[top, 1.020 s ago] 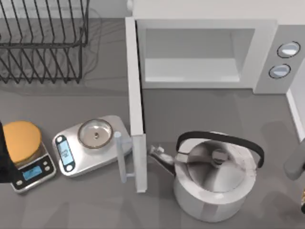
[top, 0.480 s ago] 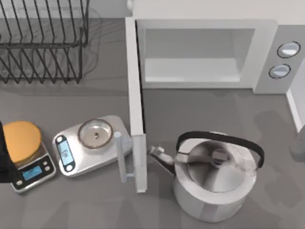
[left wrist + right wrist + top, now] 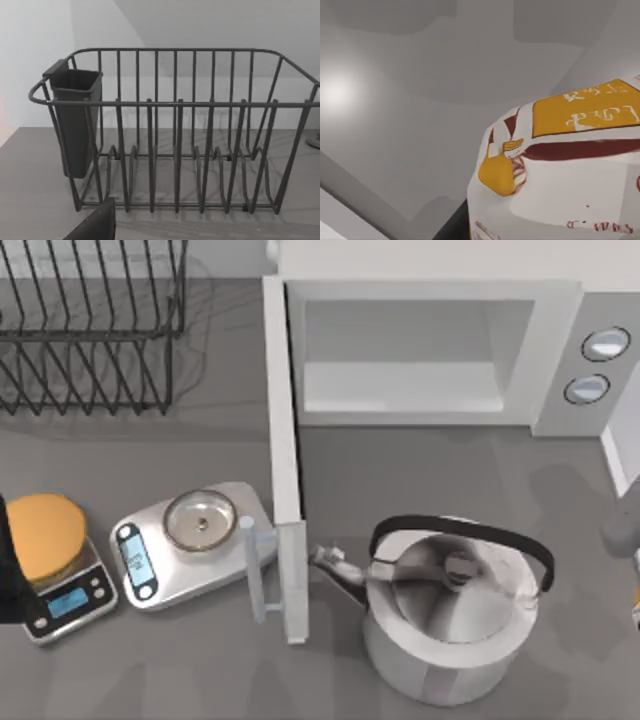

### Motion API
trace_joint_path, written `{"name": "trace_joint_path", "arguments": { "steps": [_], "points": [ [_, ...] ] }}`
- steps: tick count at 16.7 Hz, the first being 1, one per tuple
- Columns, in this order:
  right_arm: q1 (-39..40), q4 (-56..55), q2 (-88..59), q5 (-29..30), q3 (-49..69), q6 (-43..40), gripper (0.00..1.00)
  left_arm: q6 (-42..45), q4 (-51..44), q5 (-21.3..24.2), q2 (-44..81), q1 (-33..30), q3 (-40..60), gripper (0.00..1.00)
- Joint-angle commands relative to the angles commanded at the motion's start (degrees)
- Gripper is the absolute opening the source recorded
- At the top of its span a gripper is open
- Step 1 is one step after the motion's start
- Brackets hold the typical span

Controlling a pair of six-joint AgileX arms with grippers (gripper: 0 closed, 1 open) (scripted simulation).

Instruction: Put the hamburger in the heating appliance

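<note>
Your hamburger (image 3: 560, 170) sits close up against the right wrist camera, cream-white with yellow and red markings; whether the right gripper is clamped on it you cannot tell. That arm (image 3: 622, 530) is at the table's right edge, with the kettle (image 3: 450, 610) just to its left. Beyond stands the microwave (image 3: 440, 340), its door (image 3: 285, 460) swung open. The left arm (image 3: 8, 570) is parked at the left edge beside the scales (image 3: 190, 540), facing the dish rack (image 3: 175, 130).

You won't get much readable text here. The hamburger (image 3: 570, 170) in the right wrist view has a yellow patch with two lines of white lettering, but they're garbled and you can't make out a word. The two scales (image 3: 68, 600) (image 3: 133, 558) have blue displays, no digits you can read.
</note>
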State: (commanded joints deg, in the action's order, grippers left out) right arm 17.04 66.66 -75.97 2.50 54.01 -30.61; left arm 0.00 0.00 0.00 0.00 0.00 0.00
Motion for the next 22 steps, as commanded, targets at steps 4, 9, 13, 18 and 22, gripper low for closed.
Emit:
{"name": "trace_joint_path", "arguments": {
  "steps": [4,9,13,18,22],
  "points": [
    [1.98,-10.98,-3.39,5.6,8.24,5.47,0.0,0.0,0.0,0.0,0.0,0.0,0.0,1.0],
    [7.53,-37.62,-15.14,14.35,18.63,16.79,0.0,0.0,0.0,0.0,0.0,0.0,0.0,1.0],
    [11.87,-63.37,-28.94,20.8,22.96,27.14,0.0,0.0,0.0,0.0,0.0,0.0,0.0,1.0],
    [14.72,-88.92,-46.14,26.64,22.92,38.35,0.0,0.0,0.0,0.0,0.0,0.0,0.0,1.0],
    [15.23,-98.77,-54.86,29.03,21.12,43.43,0.0,0.0,0.0,0.0,0.0,0.0,0.0,1.0]
  ]
}}
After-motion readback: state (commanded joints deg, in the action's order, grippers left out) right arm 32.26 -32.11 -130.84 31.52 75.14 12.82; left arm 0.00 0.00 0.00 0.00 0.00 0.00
